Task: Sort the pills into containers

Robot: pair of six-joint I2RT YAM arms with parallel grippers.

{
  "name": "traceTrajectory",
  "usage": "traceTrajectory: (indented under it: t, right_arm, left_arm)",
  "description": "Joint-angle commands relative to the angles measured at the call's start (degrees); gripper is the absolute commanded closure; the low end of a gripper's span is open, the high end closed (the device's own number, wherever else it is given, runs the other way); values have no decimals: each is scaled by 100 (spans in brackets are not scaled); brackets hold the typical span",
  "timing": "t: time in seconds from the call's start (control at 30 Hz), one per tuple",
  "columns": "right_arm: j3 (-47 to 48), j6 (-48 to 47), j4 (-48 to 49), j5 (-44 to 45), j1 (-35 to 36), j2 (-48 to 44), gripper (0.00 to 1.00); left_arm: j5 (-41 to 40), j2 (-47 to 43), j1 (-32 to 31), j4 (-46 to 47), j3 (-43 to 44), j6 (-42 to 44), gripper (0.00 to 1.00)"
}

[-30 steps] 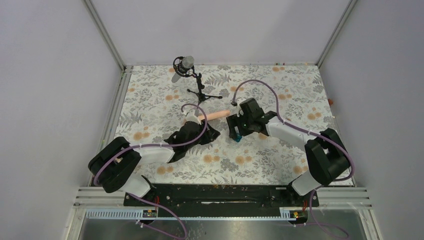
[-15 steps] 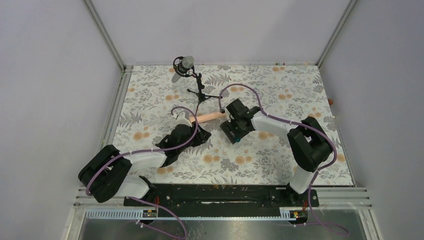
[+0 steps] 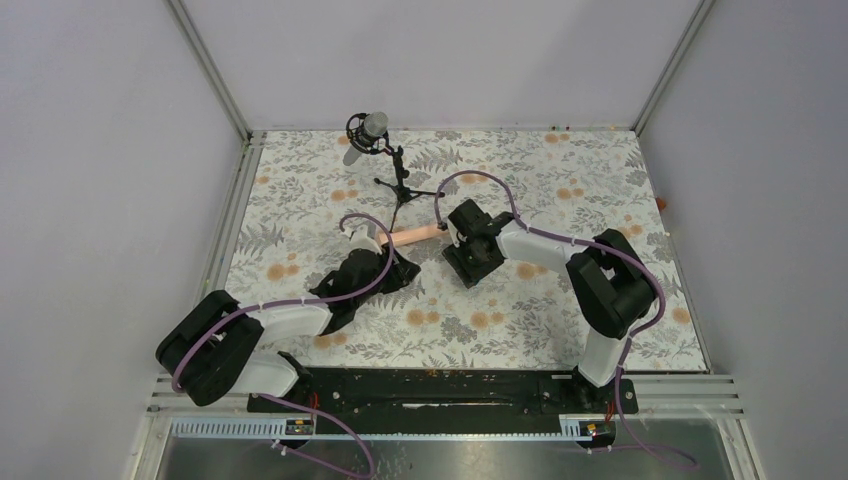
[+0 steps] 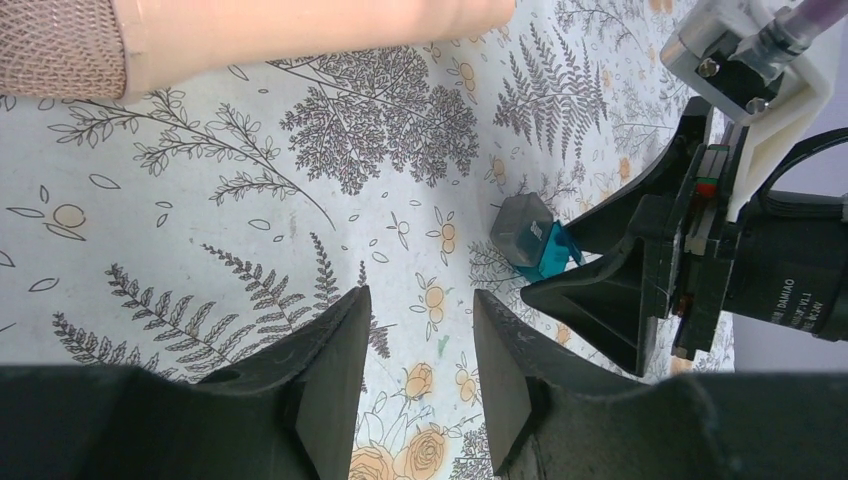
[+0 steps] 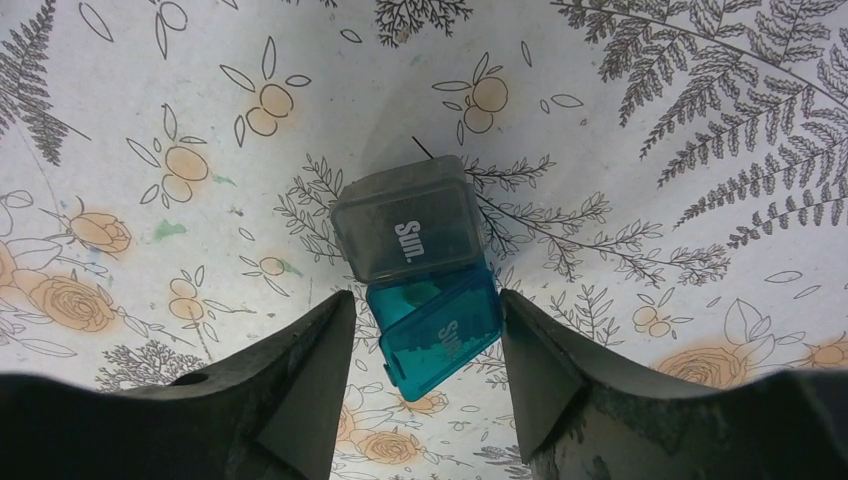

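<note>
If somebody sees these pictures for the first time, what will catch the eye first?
The tiny teal-and-grey plastic box marked "Sun.", lying on the flowered tablecloth between the fingers of the right claw. Next, the long peach cylinder lying between the two arms, and the microphone on its small black stand at the far side.

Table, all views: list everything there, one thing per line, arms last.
table: one, pale cloth with grey ferns and orange flowers, under everything.
microphone: one, grey head on a black stand, far middle.
peach cylinder: one, peach, lying between the two arms.
pill box: one, teal and grey, marked Sun., right of centre on the cloth.
left gripper: one, black, open and empty, near the cylinder.
right gripper: one, black, fingers either side of the pill box; grip unclear.
</note>
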Motion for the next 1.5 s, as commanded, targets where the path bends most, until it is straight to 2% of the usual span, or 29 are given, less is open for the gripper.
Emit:
traceTrajectory:
  t: [0.0,0.07,0.2,0.27,0.53,0.8,0.93,1.07,1.33,1.47]
  right_arm:
    - [117,411,33,125,92,34,39]
    - [69,538,117,169,124,13,39]
    - [-36,596,255,240,197,24,27]
    - [-60,556,251,216,205,38,26]
    - [-257,478,415,-11,202,2,34]
    - [-561,499,832,-69,210,-255,51]
    - [-696,530,950,-333,211,-600,52]
    - [-775,605,949,-561,213,-1043,52]
    - [-689,808,688,-1015,218,-1575,51]
    - [-596,859,542,-1120,216,-1690,51]
  left_arm:
    - [44,-11,44,434,-21,68,57]
    - [57,1,48,445,-28,58,57]
    - [97,43,53,483,-29,57,57]
    - [112,46,55,500,-30,50,57]
    - [240,105,68,685,-119,-104,57]
    - [549,362,73,1206,-260,-659,54]
    - [1122,532,78,2010,-368,-1184,53]
    - [1248,687,73,2458,-376,-1400,49]
    - [1416,765,-28,2473,-19,-1310,45]
    - [1394,754,-86,2575,53,-1319,37]
